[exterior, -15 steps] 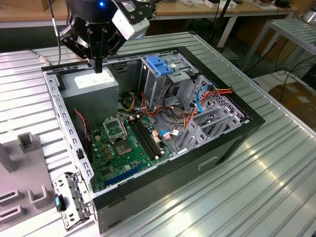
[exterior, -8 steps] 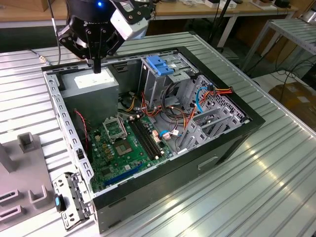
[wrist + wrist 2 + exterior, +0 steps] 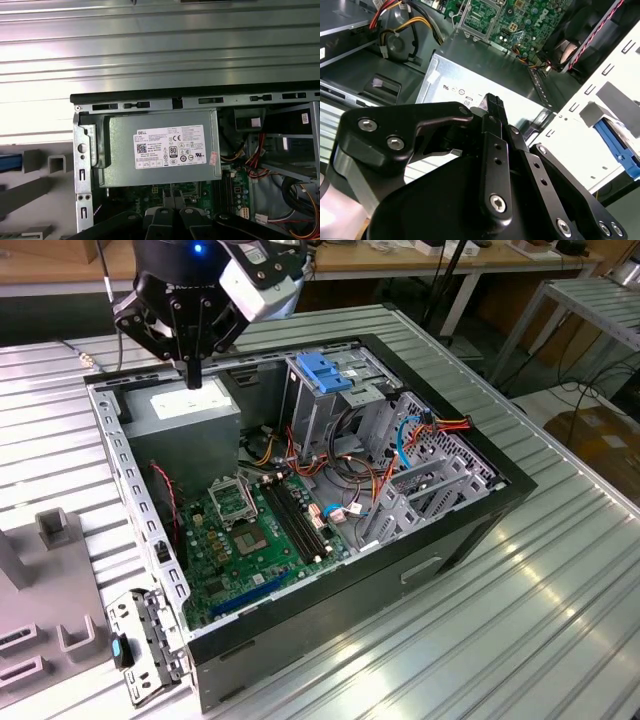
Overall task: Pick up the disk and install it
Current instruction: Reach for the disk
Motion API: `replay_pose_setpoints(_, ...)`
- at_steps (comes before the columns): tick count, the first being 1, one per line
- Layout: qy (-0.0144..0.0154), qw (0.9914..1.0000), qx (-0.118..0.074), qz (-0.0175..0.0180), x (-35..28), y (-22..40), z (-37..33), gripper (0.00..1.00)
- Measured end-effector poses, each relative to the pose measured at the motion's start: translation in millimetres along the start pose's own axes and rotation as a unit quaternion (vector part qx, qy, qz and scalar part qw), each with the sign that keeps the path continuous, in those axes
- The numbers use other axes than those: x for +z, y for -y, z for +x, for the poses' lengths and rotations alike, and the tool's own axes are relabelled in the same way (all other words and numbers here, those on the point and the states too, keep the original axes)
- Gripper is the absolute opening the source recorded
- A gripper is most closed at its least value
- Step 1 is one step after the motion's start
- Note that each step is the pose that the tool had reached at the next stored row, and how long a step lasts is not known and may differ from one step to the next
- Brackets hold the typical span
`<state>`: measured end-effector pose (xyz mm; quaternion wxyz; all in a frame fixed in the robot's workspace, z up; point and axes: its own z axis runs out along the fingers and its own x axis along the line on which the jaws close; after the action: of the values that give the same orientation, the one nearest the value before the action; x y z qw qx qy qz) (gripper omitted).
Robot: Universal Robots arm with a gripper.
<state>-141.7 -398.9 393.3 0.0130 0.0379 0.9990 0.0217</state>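
My gripper (image 3: 191,375) hangs over the back left corner of the open computer case (image 3: 470,530), just above the grey power supply (image 3: 195,412). Its black fingers (image 3: 491,104) are pressed together with nothing between them. Outside the case wall, a blue-railed part that looks like the disk (image 3: 616,145) sits beside a grey holder. In the first wrist view the same blue strip of the disk (image 3: 10,162) shows next to grey holder blocks (image 3: 56,162). The metal drive cage with its blue latch (image 3: 325,372) stands at the case's far side, to the exterior view's right of my gripper.
The case lies on a slatted metal table (image 3: 500,640). Inside it are the green motherboard (image 3: 250,530) and red, orange and blue cables (image 3: 420,435). A loose metal bracket (image 3: 145,645) lies at the case's near left corner. A grey fixture (image 3: 40,580) sits on the exterior view's left.
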Motion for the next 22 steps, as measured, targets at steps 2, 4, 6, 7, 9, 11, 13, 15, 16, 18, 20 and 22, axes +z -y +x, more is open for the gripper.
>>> replay_pose_setpoints(2,0.0000,1.00000,0.000,0.0000,0.0,0.0,0.8,0.11)
replay_pose_setpoints(4,0.0000,1.00000,0.000,0.0000,0.0,0.1,1.7,0.11)
replay_pose_setpoints(6,0.0000,1.00000,0.000,0.0000,-0.1,0.2,2.5,0.11)
replay_pose_setpoints(7,0.0000,1.00000,0.000,0.0000,-0.1,0.2,3.0,0.11)
replay_pose_setpoints(9,0.0000,1.00000,0.000,0.0000,-0.1,0.3,4.2,0.11)
replay_pose_setpoints(11,0.0000,1.00000,0.000,0.0000,-0.1,0.4,5.0,0.11)
replay_pose_setpoints(13,0.0000,1.00000,0.000,0.0000,-0.1,0.4,6.0,0.11)
replay_pose_setpoints(15,0.0000,1.00000,0.000,0.0000,-0.2,0.5,7.1,0.11)
replay_pose_setpoints(16,0.0000,1.00000,0.000,0.0000,-0.2,0.6,7.7,0.11)
replay_pose_setpoints(18,0.0000,1.00000,0.000,0.0000,-0.2,0.6,8.6,0.11)
replay_pose_setpoints(20,0.0000,1.00000,0.000,0.0000,-0.2,0.7,9.4,0.11)
replay_pose_setpoints(22,0.0000,1.00000,0.000,0.0000,-0.3,0.9,11.6,0.11)
